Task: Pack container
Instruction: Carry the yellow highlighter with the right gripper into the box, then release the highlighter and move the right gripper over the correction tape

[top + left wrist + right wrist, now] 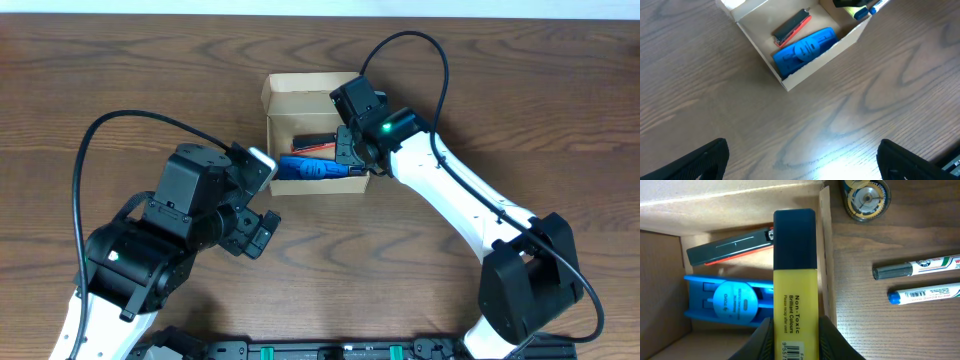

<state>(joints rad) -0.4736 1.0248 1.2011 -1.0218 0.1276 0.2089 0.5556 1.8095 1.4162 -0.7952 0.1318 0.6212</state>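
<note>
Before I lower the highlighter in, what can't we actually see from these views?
Overhead: the right gripper and its arm cover the container's right wall, the highlighter, the black marker and the blue marker.
Right wrist: the highlighter's lower end leaves the bottom edge; both markers run off the right edge.
Left wrist: the top edge cuts the highlighter and the container's far wall.

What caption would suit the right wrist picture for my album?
Right end effector gripping a yellow highlighter above the box, which holds a stapler.
</note>
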